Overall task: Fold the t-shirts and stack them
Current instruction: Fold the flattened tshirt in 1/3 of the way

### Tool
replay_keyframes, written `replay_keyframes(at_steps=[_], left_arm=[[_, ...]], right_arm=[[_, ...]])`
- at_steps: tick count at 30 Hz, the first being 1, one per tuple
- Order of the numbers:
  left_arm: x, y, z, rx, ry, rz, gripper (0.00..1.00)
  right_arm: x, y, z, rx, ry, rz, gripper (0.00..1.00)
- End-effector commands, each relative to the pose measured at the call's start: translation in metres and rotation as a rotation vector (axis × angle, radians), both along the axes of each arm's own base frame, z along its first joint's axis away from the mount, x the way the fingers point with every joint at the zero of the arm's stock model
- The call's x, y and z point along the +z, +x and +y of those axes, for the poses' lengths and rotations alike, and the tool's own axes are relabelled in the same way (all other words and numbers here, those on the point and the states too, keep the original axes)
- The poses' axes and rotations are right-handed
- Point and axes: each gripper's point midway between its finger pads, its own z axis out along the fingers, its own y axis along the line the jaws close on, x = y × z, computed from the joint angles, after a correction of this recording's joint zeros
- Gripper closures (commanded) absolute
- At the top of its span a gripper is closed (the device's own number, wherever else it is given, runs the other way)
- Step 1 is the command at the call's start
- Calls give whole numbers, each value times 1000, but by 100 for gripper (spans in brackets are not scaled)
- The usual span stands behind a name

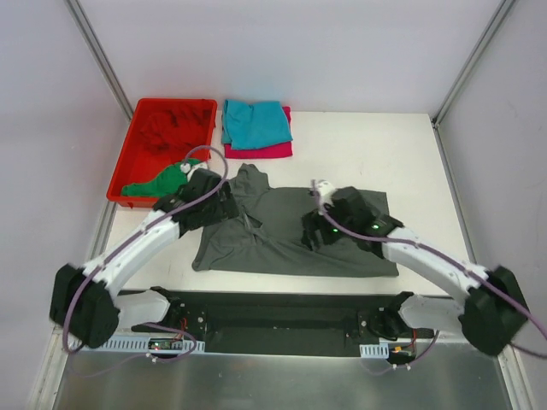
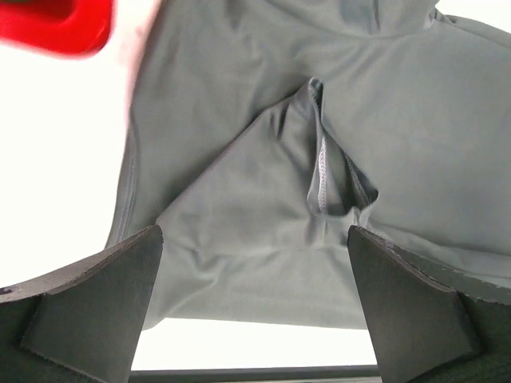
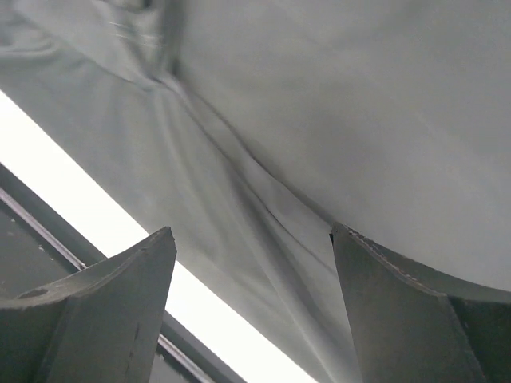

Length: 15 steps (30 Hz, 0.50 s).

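A dark grey t-shirt [image 1: 282, 239] lies partly folded on the white table, with its left sleeve turned in. My left gripper [image 1: 224, 207] hovers over its left side, open and empty; the left wrist view shows the folded sleeve [image 2: 271, 215] between the fingers. My right gripper [image 1: 312, 232] is open and empty over the shirt's middle; the right wrist view shows creased grey cloth [image 3: 263, 215]. A folded teal t-shirt [image 1: 255, 123] lies on a folded magenta t-shirt [image 1: 272, 150] at the back. A green t-shirt [image 1: 158, 181] and a red t-shirt [image 1: 167, 128] lie in the bin.
A rigid red plastic bin [image 1: 126, 175] stands at the back left, its corner showing in the left wrist view [image 2: 56, 28]. Grey walls enclose the table. A black rail [image 1: 282, 312] runs along the near edge by the arm bases.
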Motion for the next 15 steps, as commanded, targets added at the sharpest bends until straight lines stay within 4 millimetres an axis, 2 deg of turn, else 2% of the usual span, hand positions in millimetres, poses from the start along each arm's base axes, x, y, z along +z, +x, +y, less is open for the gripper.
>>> replay_keyframes(at_steps=[1,4,7,9,11,15], left_arm=[[-1,-33,12,83,-137,-37,1],[-10,-51,10,83,-221,-26,1],[-32,-63,13,107,-246,11,1],[-44,-68,11,107,-276,36,1],[-54,-76,2,85,-340,74,1],[-77,-85,9,118,-327,143,1]], right_arm=[[19,22,91,303,-11,-197,18],[13,22,145,443,14,-186,20],[10,28,185,525,23,-203,20],[-1,34,198,535,1,-194,20],[-15,43,202,516,-35,-179,21],[-37,51,201,514,-104,-160,21]])
